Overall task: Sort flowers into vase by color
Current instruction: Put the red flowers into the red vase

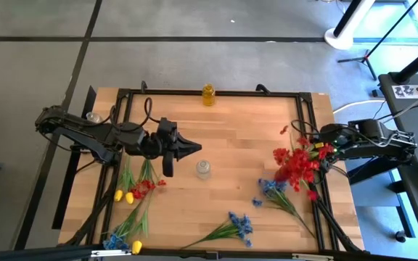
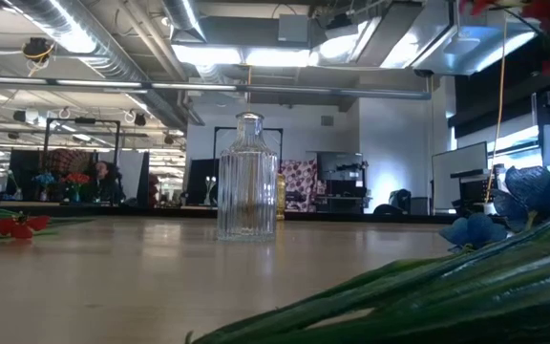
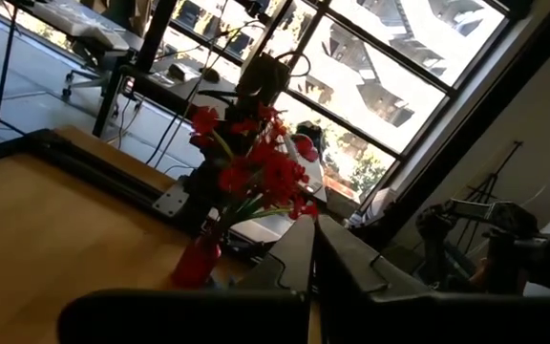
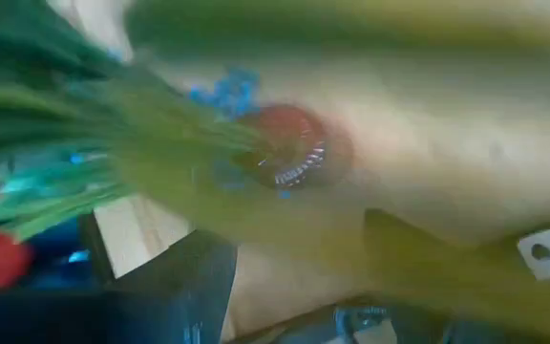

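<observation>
- Although the flowers lie scattered over the wooden surface [image 1: 223, 145], the largest group, the red bunch [image 1: 294, 165], sits at the right edge beside the right gripper [image 1: 316, 151].
- Blue sprigs [image 1: 239, 225] lie near the front edge; a second blue sprig [image 1: 271, 188] lies just below the red bunch; yellow buds [image 1: 124, 196] lie front left with a small red sprig [image 1: 145, 187].
- The clear glass vase [image 1: 203, 170] stands upright mid-surface, empty; a yellow bottle [image 1: 208, 93] stands at the far edge.
- The right jaws stand spread around green stems, which fill the right wrist view; a firm pinch cannot be confirmed.
- The left gripper [image 1: 189, 148] hovers near the clear vase, jaws pressed together, holding nothing.
- Judgement: the sprigs are light, with thin flexible stems and soft blossoms that crush or snag easily.
- Judgement: take hold on the bare stem below the blossoms, since stems may slip or pivot in the jaws.
</observation>
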Controlling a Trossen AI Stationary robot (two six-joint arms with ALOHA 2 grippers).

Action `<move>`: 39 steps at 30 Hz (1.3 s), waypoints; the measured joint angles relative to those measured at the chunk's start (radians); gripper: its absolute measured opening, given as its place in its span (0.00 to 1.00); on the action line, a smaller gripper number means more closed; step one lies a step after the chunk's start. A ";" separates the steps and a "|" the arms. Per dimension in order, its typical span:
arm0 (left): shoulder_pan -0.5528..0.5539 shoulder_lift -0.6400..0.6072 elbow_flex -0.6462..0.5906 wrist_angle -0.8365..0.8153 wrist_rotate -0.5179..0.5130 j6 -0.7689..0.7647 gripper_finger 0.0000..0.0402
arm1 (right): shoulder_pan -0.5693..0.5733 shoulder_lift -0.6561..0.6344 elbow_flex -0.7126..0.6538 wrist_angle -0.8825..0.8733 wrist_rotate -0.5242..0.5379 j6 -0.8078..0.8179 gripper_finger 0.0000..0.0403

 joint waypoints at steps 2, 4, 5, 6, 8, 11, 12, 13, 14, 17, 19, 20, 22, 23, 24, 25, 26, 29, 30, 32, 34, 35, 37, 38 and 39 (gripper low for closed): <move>0.000 0.000 0.000 0.000 0.000 -0.005 0.02 | 0.000 -0.001 0.014 -0.002 0.032 0.010 0.56; 0.000 0.000 0.000 0.001 0.000 -0.018 0.02 | 0.000 -0.001 0.033 -0.002 0.066 0.022 0.56; 0.000 0.000 0.000 0.001 -0.002 -0.021 0.02 | 0.000 0.000 0.047 -0.004 0.080 0.022 0.56; 0.000 0.000 0.000 0.000 -0.006 -0.023 0.02 | 0.000 0.000 0.063 -0.008 0.089 0.022 0.56; 0.000 0.000 0.000 0.000 -0.020 -0.023 0.02 | 0.000 0.000 0.107 -0.029 0.115 0.024 0.56; 0.000 0.000 0.000 -0.001 -0.050 -0.023 0.02 | 0.000 0.000 0.190 -0.097 0.189 0.024 0.56; 0.000 0.000 0.000 -0.005 -0.068 -0.023 0.02 | 0.000 0.000 0.221 -0.128 0.218 0.025 0.56; 0.000 0.000 0.000 -0.009 -0.089 -0.023 0.02 | 0.000 0.000 0.254 -0.156 0.249 0.026 0.56; 0.000 0.000 0.000 -0.018 -0.115 -0.024 0.02 | 0.000 0.000 0.286 -0.174 0.283 0.031 0.56; 0.001 0.000 0.000 -0.062 -0.207 -0.035 0.02 | 0.000 -0.005 0.371 -0.170 0.394 0.041 0.56; 0.017 0.000 0.000 -0.140 -0.249 -0.066 0.02 | 0.000 -0.003 0.428 -0.168 0.485 0.048 0.56; 0.029 0.000 0.000 -0.194 -0.254 -0.107 0.02 | 0.000 -0.002 0.453 -0.169 0.528 0.052 0.56; 0.055 0.000 0.000 -0.326 -0.249 -0.223 0.02 | 0.000 0.000 0.494 -0.146 0.599 0.056 0.56; 0.066 0.000 0.000 -0.402 -0.243 -0.288 0.02 | 0.000 0.000 0.510 -0.120 0.620 0.056 0.56; 0.074 0.000 0.000 -0.490 -0.230 -0.359 0.02 | 0.000 -0.001 0.526 -0.092 0.631 0.055 0.56; 0.080 0.001 0.000 -0.582 -0.212 -0.431 0.02 | 0.000 -0.001 0.541 -0.072 0.636 0.052 0.56; 0.082 0.006 0.000 -0.673 -0.183 -0.499 0.02 | 0.000 0.000 0.554 -0.056 0.640 0.045 0.56; 0.071 0.032 -0.001 -0.885 -0.051 -0.669 0.04 | 0.000 0.000 0.573 0.000 0.654 0.019 0.56; 0.060 0.048 -0.001 -0.929 0.002 -0.705 0.06 | 0.000 0.000 0.574 0.008 0.659 0.012 0.56; 0.031 0.085 -0.001 -1.001 0.085 -0.761 0.10 | 0.000 0.000 0.574 0.014 0.675 -0.007 0.56; 0.006 0.133 -0.001 -1.079 0.129 -0.855 0.14 | 0.000 0.000 0.572 0.013 0.705 -0.021 0.56; 0.004 0.153 -0.001 -1.130 0.136 -0.924 0.17 | 0.000 0.000 0.571 0.012 0.717 -0.030 0.56; 0.012 0.187 -0.001 -1.230 0.148 -1.032 0.21 | 0.000 0.000 0.569 0.013 0.737 -0.036 0.56; 0.023 0.200 -0.001 -1.258 0.159 -1.056 0.23 | 0.000 0.000 0.569 0.014 0.743 -0.036 0.56; 0.039 0.211 -0.001 -1.282 0.173 -1.080 0.24 | 0.000 0.000 0.570 0.014 0.746 -0.036 0.56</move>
